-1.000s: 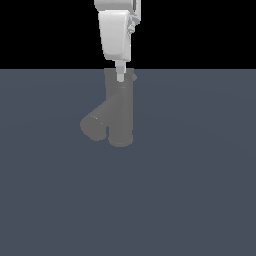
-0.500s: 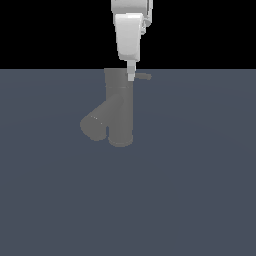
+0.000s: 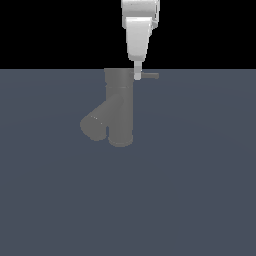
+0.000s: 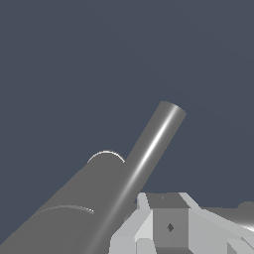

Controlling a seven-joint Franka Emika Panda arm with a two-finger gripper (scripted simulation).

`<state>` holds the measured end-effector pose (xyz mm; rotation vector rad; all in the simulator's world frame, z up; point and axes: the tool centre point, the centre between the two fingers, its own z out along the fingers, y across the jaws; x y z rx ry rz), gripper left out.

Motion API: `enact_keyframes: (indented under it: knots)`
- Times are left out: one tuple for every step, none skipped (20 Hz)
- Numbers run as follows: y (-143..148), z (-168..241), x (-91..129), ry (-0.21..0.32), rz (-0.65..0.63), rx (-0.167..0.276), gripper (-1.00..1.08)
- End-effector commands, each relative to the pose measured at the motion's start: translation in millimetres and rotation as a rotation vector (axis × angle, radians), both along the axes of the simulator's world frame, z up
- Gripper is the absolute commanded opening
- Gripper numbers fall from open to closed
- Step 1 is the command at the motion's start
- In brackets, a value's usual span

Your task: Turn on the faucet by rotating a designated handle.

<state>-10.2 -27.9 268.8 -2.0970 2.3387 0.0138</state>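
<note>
- Exterior view: the faucet [image 3: 119, 107] stood on the flat slate-blue table [image 3: 200, 190], a little toward the exterior view's left of centre, its top cap level with the table's far edge where the black background began.
- Exterior view: open table lay on all sides of the faucet; nothing else stood on the surface.
- Exterior view: the faucet body's long axis ran upright; the short fat spout [image 3: 95, 124] branched diagonally down toward the exterior view's left, giving a Y shape.
- Exterior view: the handle [image 3: 150, 76] was a thin dark grey rod, its long axis level, pointing from the top cap toward the exterior view's right. Far slimmer than the body.
- Exterior view: the white gripper [image 3: 138, 76] hung straight down from the top edge, its tip at the handle's inner end, just beside the cap. Only one narrow finger outline showed, so I could not tell whether the jaws were spread or closed.
- Wrist view: the faucet [image 4: 74, 208] filled the lower part as a dull grey cylinder, with a slimmer round tube [image 4: 149, 149] rising diagonally across it, a bright highlight along its length.
- Wrist view: pale grey gripper [image 4: 171, 225] parts sat against the faucet body; fingertips were out of sight, so jaw state stayed unreadable. Blue surface filled the rest.
</note>
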Motion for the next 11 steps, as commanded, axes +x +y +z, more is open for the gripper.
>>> enact_keyframes:
  knots:
    - [-33.5,0.2,4.5,-0.006,-0.048,-0.007,-1.0]
    - [-35.9,0.2,6.0,-0.006,-0.049,-0.007,-1.0]
    - [-38.3,0.2,7.4,-0.006,-0.05,-0.007,-1.0]
    - [-40.8,0.2,8.8,-0.006,-0.052,-0.007,-1.0]
    - [-43.2,0.2,10.2,-0.006,-0.053,-0.007,-1.0]
    - [-45.6,0.2,11.6,-0.006,-0.054,-0.007,-1.0]
    - [-48.1,0.2,13.0,-0.006,-0.055,-0.007,-1.0]
    - [-50.5,0.2,14.4,-0.006,-0.056,-0.007,-1.0]
    - [-52.9,0.2,15.8,-0.006,-0.057,-0.007,-1.0]
    - [-55.4,0.3,17.2,-0.005,-0.059,-0.007,-1.0]
    - [-55.4,0.3,17.2,-0.005,-0.059,-0.007,-1.0]
